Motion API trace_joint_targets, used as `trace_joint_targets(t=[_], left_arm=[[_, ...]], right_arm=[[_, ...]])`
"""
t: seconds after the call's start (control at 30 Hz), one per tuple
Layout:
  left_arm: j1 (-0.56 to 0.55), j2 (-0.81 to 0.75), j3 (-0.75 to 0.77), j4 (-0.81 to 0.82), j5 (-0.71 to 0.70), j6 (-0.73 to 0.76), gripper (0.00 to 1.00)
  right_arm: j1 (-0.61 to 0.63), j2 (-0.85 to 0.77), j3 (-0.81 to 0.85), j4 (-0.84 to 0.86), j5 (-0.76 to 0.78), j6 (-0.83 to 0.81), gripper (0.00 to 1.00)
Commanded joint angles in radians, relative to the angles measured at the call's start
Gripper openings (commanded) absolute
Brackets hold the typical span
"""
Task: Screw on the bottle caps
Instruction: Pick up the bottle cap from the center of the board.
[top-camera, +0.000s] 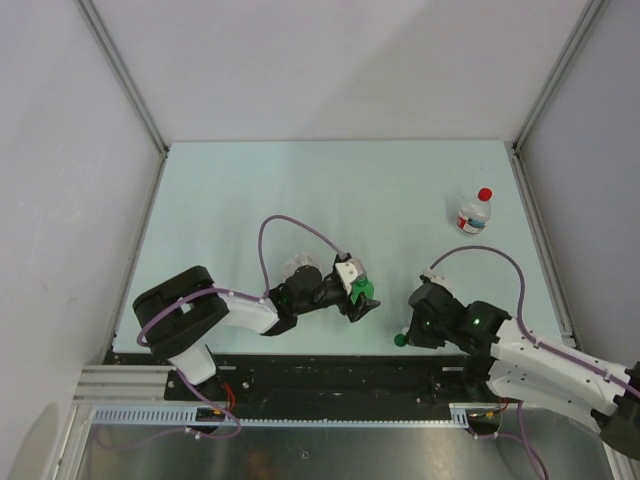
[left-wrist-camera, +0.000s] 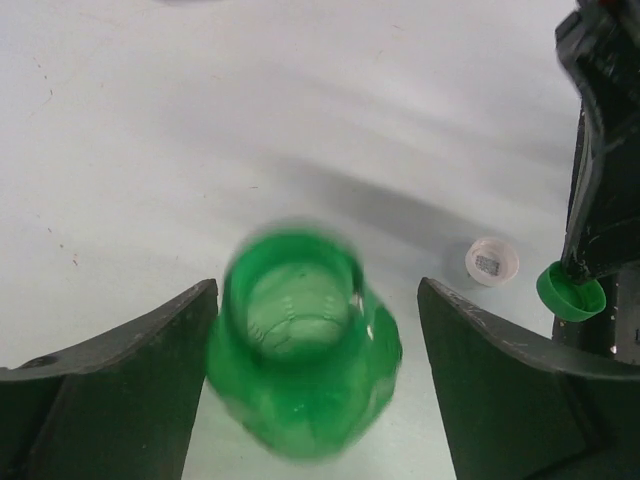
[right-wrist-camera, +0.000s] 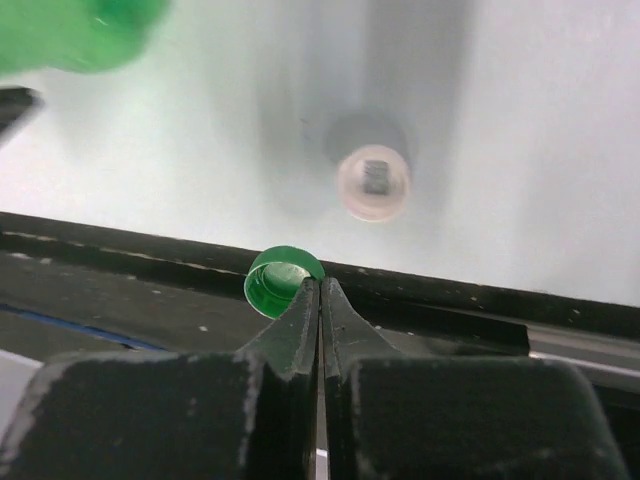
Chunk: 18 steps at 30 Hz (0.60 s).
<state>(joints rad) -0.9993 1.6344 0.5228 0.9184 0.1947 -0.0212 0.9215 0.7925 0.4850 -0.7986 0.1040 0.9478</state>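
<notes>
Straddling the open green bottle (left-wrist-camera: 300, 370), the left jaws stand wide. The right jaws are pressed shut, the green cap (right-wrist-camera: 277, 284) at their tips.

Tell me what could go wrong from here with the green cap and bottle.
1. The right gripper seems shut on only the rim edge of the green cap, so the cap could slip out or tilt.
2. The left gripper stands open around the green bottle, with gaps on both sides, so pressing the cap on could tip it.
3. The white cap lies close by and might get knocked.
</notes>
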Motion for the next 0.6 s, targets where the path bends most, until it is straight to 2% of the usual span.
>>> trace_joint_targets(t=[0.0,0.2,0.57], left_arm=[[-0.004,-0.049,-0.013,0.058,0.014,-0.005,0.86],[-0.005,-0.137,-0.035,0.058,0.024,-0.053,0.98],[-0.005,-0.421,-0.057,-0.014,0.074,-0.151,1.0]], right_arm=[[-0.012,-0.049,0.07,0.037,0.043,-0.047,0.0],[-0.031,-0.109,0.107,0.075,0.032,-0.102,0.0],[-0.064,-0.203,0.125,0.216,-0.01,-0.188,0.0]])
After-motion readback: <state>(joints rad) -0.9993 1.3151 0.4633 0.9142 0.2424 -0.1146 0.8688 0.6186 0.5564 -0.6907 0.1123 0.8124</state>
